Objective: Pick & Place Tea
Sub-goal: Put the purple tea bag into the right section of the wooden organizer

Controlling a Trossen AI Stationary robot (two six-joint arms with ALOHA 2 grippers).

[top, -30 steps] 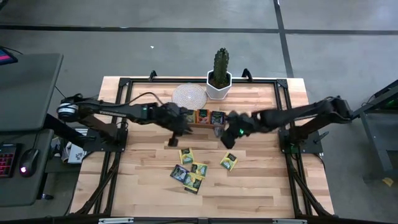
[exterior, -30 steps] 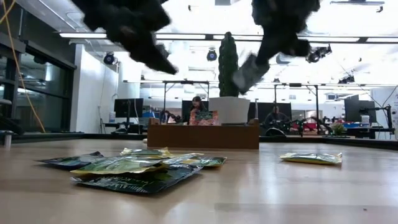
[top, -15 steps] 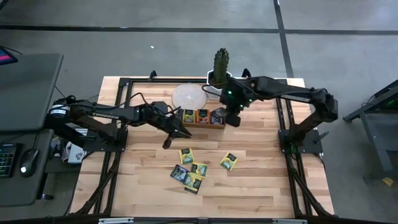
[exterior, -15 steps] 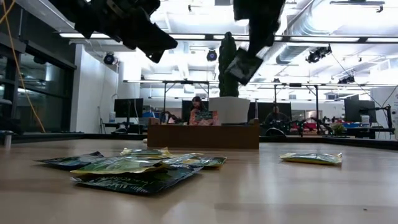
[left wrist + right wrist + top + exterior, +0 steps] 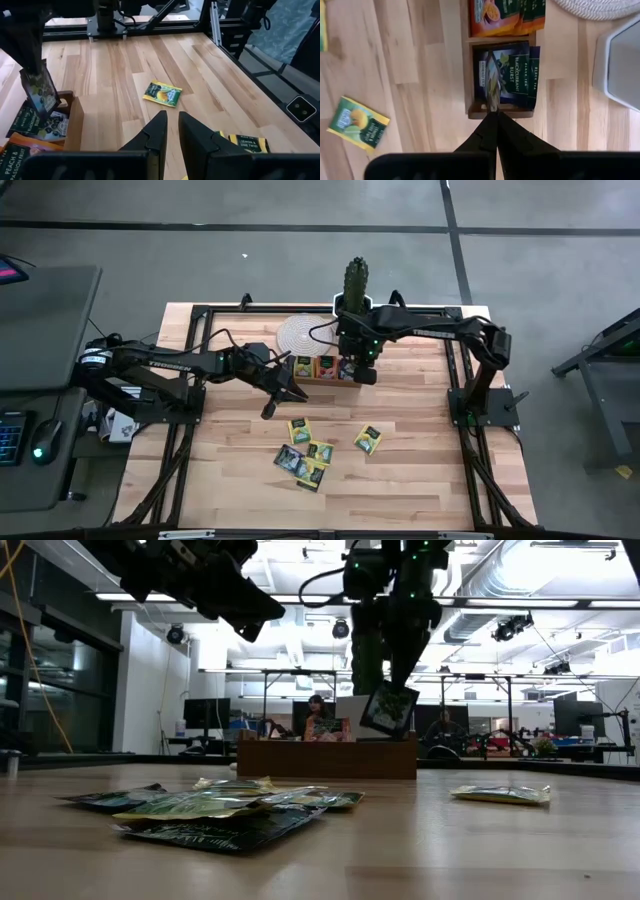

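My right gripper (image 5: 362, 373) (image 5: 493, 114) is shut on a dark blue-black tea packet (image 5: 388, 708) (image 5: 40, 92) above the right compartment of the brown wooden tray (image 5: 325, 370) (image 5: 325, 757). That compartment holds more dark packets (image 5: 515, 75), and the one beside it holds orange-red ones (image 5: 495, 10). My left gripper (image 5: 298, 393) (image 5: 171, 117) hovers empty above the table, on the near left side of the tray, its fingers a narrow gap apart. Several yellow, green and dark packets (image 5: 305, 455) lie flat in a loose pile, and a single yellow-green one (image 5: 368, 440) (image 5: 162, 94) lies to the pile's right. My right gripper pinches the dark packet by its upper edge (image 5: 493, 106) between the two fingertips, coming from above and pointing down. The packet hangs below the fingers, lifted clear and a little tilted, with its lower edge (image 5: 384, 730) just above the tray's right compartment.
A cactus in a white pot (image 5: 353, 305) and a round woven coaster (image 5: 303, 335) stand just beyond the tray. A black metal frame (image 5: 455, 360) runs around the table's edges. The bare wood (image 5: 420, 470) to the single packet's right is free. People sit in the room behind.
My right gripper has carried the dark packet from above the table's middle up and toward the far edge, then lowered it over the tray's right compartment, staying shut. My left gripper has risen and drawn slightly away from the tray.
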